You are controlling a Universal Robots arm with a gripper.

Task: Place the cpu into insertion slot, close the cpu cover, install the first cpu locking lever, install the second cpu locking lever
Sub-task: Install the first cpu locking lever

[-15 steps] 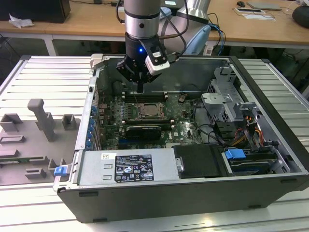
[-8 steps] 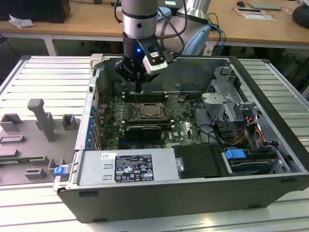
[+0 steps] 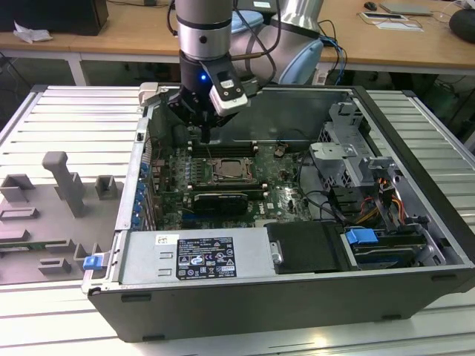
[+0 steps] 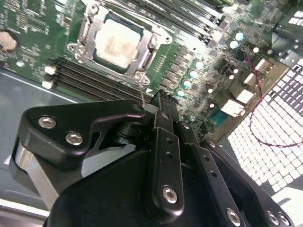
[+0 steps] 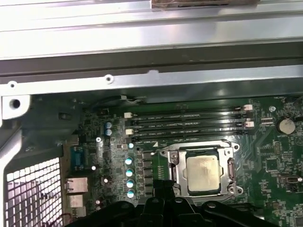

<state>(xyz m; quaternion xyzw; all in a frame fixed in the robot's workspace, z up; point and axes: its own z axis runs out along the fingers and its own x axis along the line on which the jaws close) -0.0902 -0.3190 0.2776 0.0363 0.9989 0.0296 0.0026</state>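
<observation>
Silvery-beige metal marks the cpu (image 5: 203,172), a flat square chip with a faintly smudged top, lying inside the insertion slot (image 5: 165,152). The cpu cover (image 5: 179,170), a thin bright steel frame with a square window, appears folded down around it. Long, narrow black memory slots (image 5: 189,124) run just beside the insertion slot, and a row of small round capacitors (image 5: 129,177) stands on its other flank.

The end effector (image 4: 161,97) is matte black and angular, with bolted linkages. It hovers above the green board a little off the insertion slot, on the memory-slot side. Its fingers look drawn together and hold nothing that I can see. A thin wire-like rod (image 4: 142,92) rises beside the insertion slot close to the fingertips. It may be a locking lever, though I cannot tell for certain.

One risk is that the springy rod slips off the smooth fingertips under pressure and snaps back. Another is that a slightly offset push lands on the memory slots or capacitors. If the frame is not fully seated, forcing a lever could stress the chip beneath it.
</observation>
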